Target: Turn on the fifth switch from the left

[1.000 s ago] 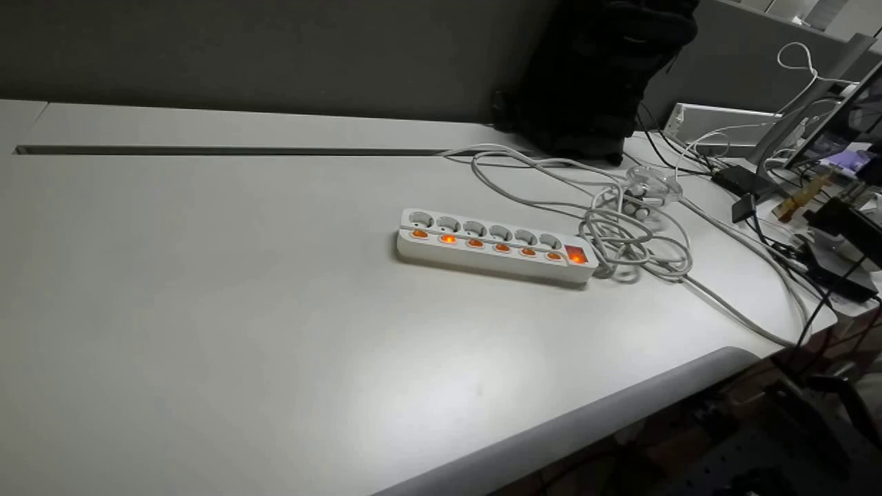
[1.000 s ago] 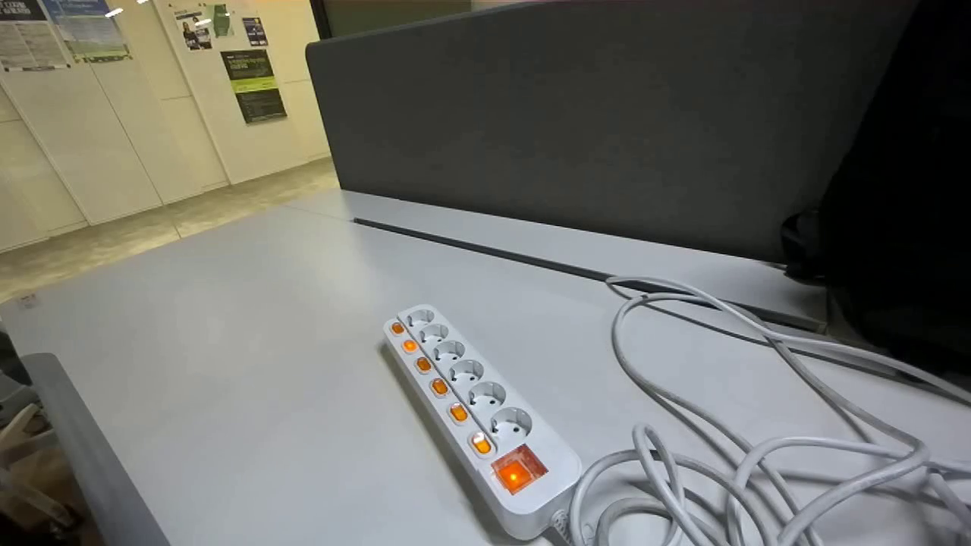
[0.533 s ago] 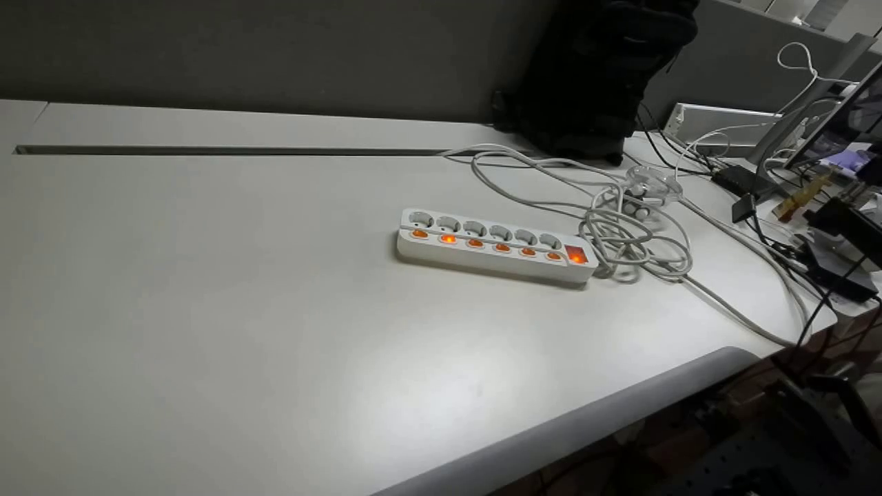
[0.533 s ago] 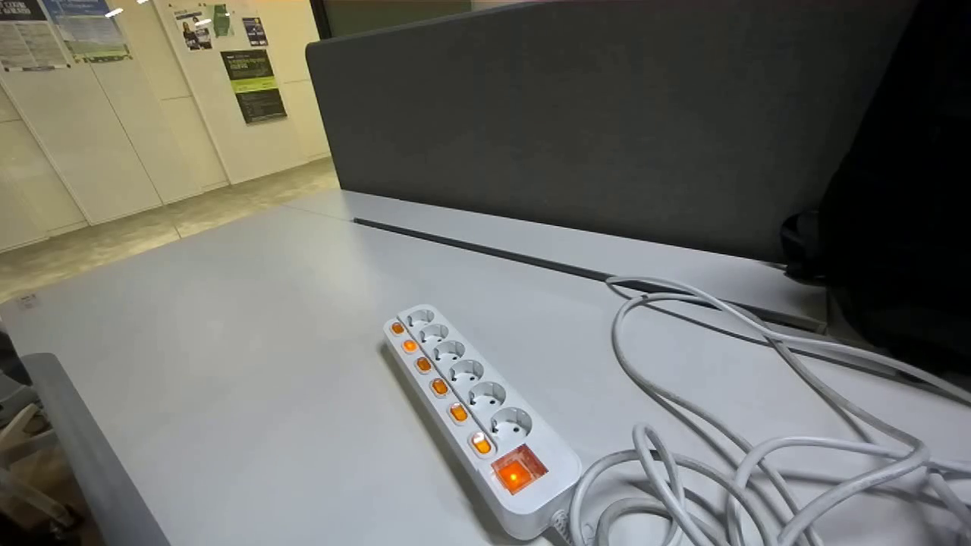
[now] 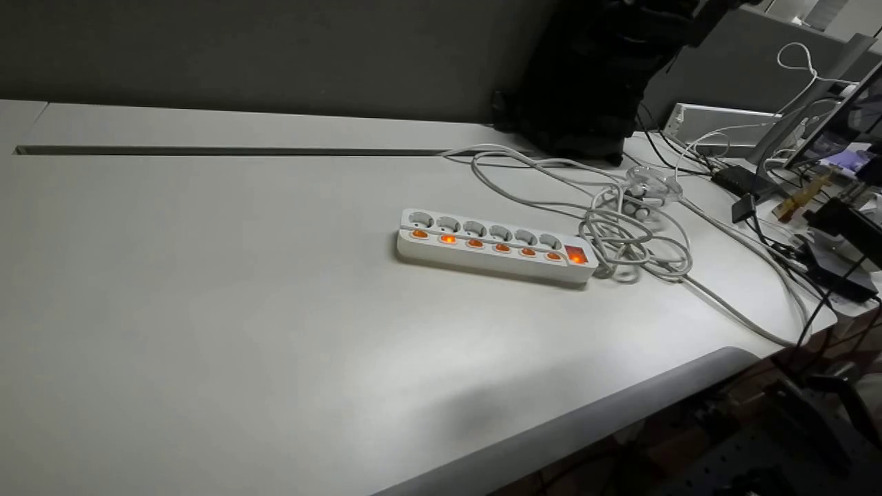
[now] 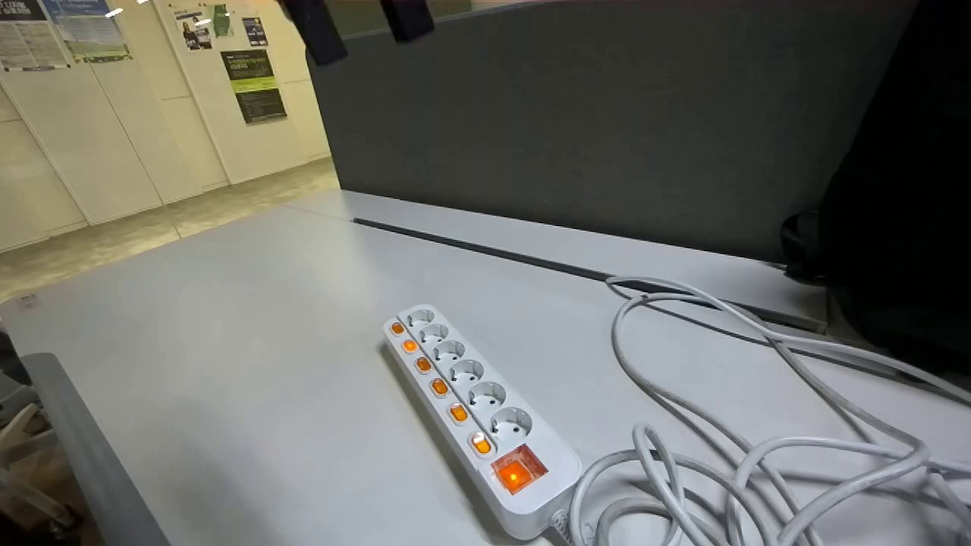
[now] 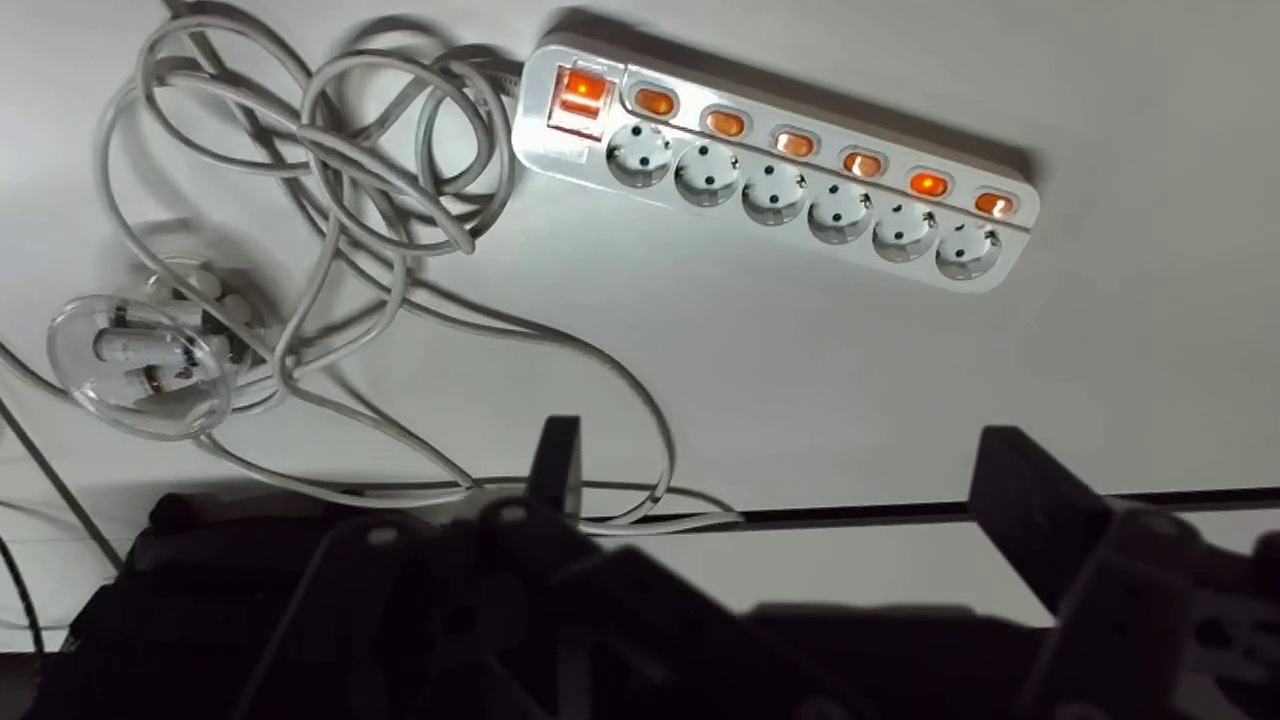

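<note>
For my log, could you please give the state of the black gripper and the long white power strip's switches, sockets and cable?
Fifth orange rocker switch from the left in both exterior views: unlit
Second orange switch: lit
Other four orange switches: unlit
Large red switch: lit
Six round white sockets: empty
Pale grey cable: looped
Black gripper: open

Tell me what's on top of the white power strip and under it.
On the power strip are six sockets, six orange rocker switches and a larger lit switch. It rests on the desk; its underside and the patch beneath are covered.
</note>
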